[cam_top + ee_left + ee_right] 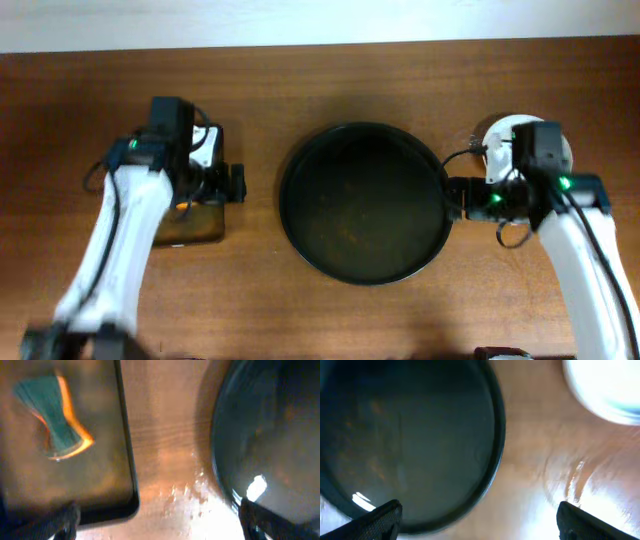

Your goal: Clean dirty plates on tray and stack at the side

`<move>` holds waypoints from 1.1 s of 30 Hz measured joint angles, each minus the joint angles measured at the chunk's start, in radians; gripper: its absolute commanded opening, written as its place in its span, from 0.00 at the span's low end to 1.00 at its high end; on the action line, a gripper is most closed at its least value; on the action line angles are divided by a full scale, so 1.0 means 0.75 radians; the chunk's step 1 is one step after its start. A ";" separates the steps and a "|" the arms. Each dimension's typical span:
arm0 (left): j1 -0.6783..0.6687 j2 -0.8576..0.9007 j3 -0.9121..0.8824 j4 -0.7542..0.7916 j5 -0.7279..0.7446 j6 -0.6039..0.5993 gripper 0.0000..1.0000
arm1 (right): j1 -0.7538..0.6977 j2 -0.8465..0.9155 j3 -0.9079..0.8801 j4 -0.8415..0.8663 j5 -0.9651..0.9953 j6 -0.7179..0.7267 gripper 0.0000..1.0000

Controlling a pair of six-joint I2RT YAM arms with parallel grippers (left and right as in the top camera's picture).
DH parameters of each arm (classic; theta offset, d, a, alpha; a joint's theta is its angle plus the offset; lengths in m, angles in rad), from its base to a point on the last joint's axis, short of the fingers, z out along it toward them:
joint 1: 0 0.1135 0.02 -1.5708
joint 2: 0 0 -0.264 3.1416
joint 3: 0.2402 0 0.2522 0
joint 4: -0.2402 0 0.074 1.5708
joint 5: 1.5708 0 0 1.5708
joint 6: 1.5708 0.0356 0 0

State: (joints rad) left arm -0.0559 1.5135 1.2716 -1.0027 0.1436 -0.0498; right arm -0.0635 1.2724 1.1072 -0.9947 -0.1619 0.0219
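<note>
The large round black tray (pixel 363 203) sits mid-table with no plates on it; only faint smears show on its floor. White plates (pixel 500 135) lie on the table right of it, partly hidden under my right arm, so I cannot tell their number. They show blurred in the right wrist view (pixel 607 385). My right gripper (pixel 455 198) is open and empty over the tray's right rim (pixel 495 460), fingers wide apart (pixel 482 522). My left gripper (pixel 238 183) is open and empty (pixel 157 527) above the wood between the tray (pixel 270 440) and a rectangular tray.
A smaller rectangular dark brown tray (pixel 200 228) lies at the left under my left arm. On it lies a green sponge with orange smears (pixel 52 417). The wooden table's far edge runs along the top of the overhead view.
</note>
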 measured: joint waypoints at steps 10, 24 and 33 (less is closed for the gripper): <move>0.000 -1.176 -0.529 0.173 -0.008 0.006 0.99 | 0.000 -0.749 -0.181 -0.092 0.042 -0.001 0.99; 0.000 -1.202 -0.533 0.169 -0.008 0.006 0.99 | 0.055 -1.013 -0.445 0.394 0.046 -0.020 0.99; 0.000 -1.204 -0.537 0.168 -0.017 0.006 0.99 | 0.102 -1.669 -1.373 1.411 0.046 -0.048 0.99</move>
State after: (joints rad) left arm -0.0559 0.6102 0.8692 -0.8764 0.1310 -0.0456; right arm 0.0132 0.0208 0.0776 0.0635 -0.1276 -0.0139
